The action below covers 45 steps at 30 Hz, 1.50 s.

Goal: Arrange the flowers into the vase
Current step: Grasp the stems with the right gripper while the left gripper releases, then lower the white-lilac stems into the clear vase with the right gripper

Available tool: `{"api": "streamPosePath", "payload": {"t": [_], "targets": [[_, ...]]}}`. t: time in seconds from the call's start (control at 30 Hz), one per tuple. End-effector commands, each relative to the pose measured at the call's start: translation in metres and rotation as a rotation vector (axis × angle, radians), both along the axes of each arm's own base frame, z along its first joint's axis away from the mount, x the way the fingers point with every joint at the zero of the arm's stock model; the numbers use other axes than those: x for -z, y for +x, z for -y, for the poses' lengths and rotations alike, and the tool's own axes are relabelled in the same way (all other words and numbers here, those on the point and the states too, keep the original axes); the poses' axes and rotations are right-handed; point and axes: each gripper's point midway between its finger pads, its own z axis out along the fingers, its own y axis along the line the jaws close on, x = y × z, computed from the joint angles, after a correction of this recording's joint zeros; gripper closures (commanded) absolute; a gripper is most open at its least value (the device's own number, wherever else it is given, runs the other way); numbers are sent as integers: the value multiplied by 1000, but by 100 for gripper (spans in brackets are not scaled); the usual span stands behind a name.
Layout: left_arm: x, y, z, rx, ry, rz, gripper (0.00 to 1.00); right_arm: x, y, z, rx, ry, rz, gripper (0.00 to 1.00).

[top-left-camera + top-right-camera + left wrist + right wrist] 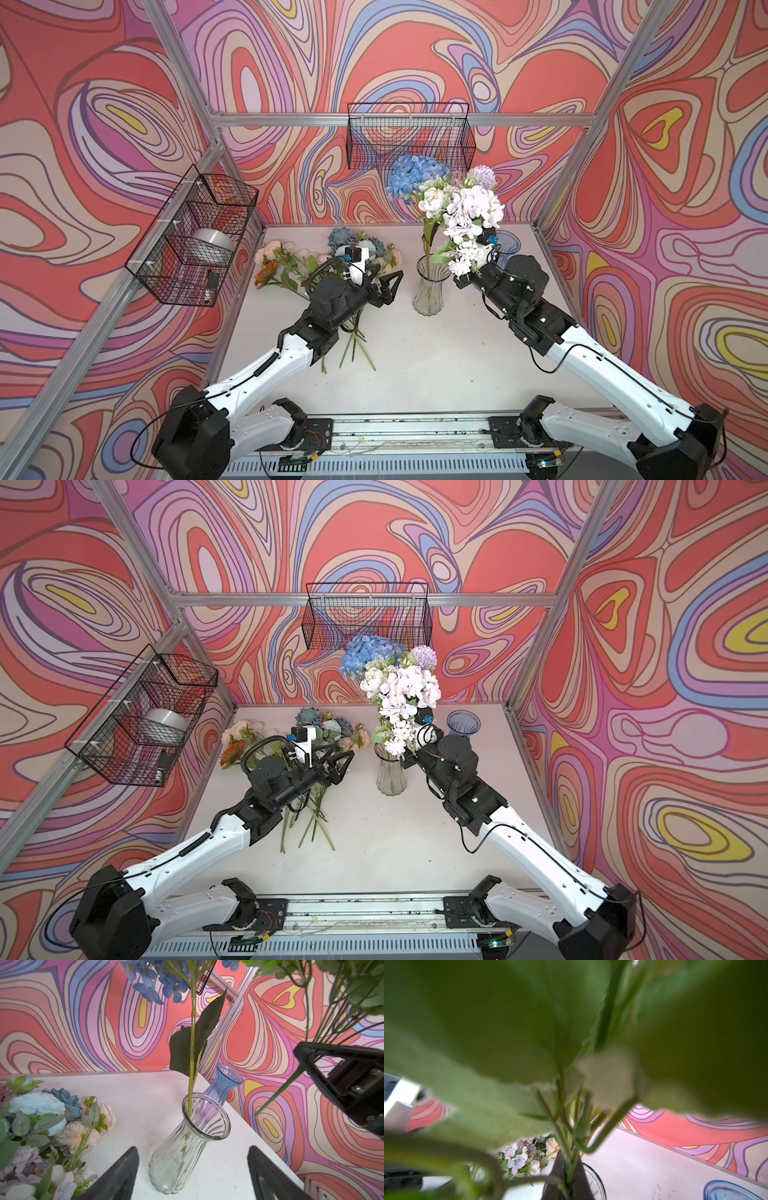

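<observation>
Glass vase (pixel 430 291) is holding one blue hydrangea (pixel 417 174) as the right tool (pixel 462 279) — clenching a white bunch (pixel 473 212) near its rim — is risking knocking that stem and tipping it, left tool (pixel 392 287) hanging released.

No text, label, brand, number or sign can be read in any view.
</observation>
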Motion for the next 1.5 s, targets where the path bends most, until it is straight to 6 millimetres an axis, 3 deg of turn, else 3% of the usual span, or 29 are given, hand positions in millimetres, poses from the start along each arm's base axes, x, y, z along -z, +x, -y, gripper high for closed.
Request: {"api": "streamPosePath", "payload": {"t": [0.0, 0.2, 0.57, 0.77, 1.03, 1.27, 1.47], "targets": [[-6, 3, 2, 5, -38, -3, 0, -26, 7, -2, 16, 56, 145, 100], [8, 4, 5, 12, -30, -40, 0, -13, 16, -24, -54, 90, 147, 100], [16, 8, 12, 36, -22, -54, 1, 61, 23, -49, -151, 78, -18, 100], [18, 7, 10, 28, -20, -59, 1, 102, 32, -47, -107, -3, -116, 100], [16, 4, 9, 32, -20, -56, 1, 132, 35, -46, -90, -83, -233, 100], [16, 6, 3, -3, -25, -57, 1, 135, 29, -41, -83, -105, -264, 82], [21, 12, -26, -124, -18, -87, 1, 131, 17, -35, -98, -131, -285, 54]]}}
